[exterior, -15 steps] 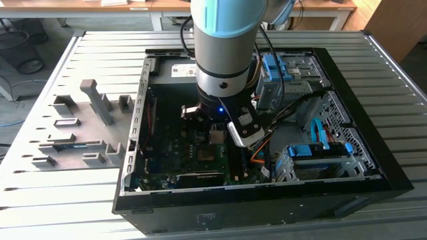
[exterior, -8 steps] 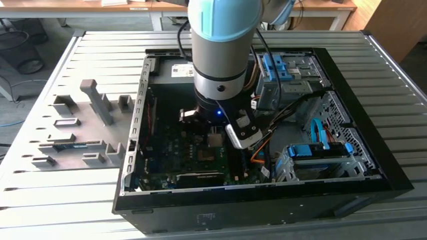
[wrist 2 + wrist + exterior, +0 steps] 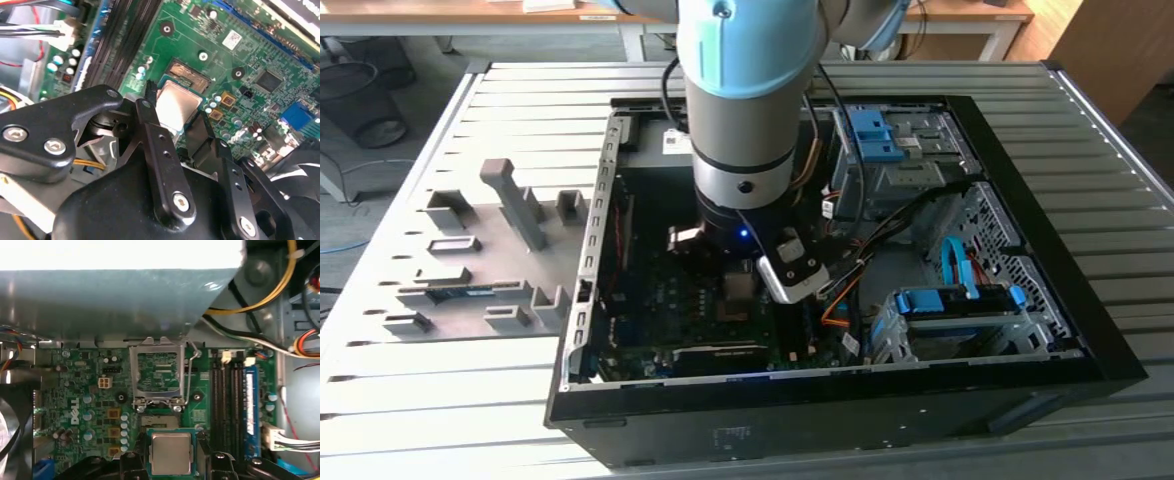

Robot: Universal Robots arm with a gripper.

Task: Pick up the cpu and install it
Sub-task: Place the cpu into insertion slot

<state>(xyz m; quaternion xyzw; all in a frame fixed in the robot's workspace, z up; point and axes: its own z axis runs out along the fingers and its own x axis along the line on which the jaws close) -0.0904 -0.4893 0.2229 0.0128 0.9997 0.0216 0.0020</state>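
The black two-fingered gripper [image 3: 175, 117] is holding the small, flat, square cpu with a silvery metal face [image 3: 171, 454] just over the green motherboard [image 3: 85, 390], near the open grey metal socket frame [image 3: 133, 375], so the pick-up looks done but not the putting in.

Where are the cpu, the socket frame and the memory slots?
cpu [image 3: 171, 454]: first wrist view, centre of its silvery metal face.
socket frame [image 3: 133, 371]: first wrist view, on one side bar.
memory slots [image 3: 228, 410]: first wrist view, midway along one dark slot.
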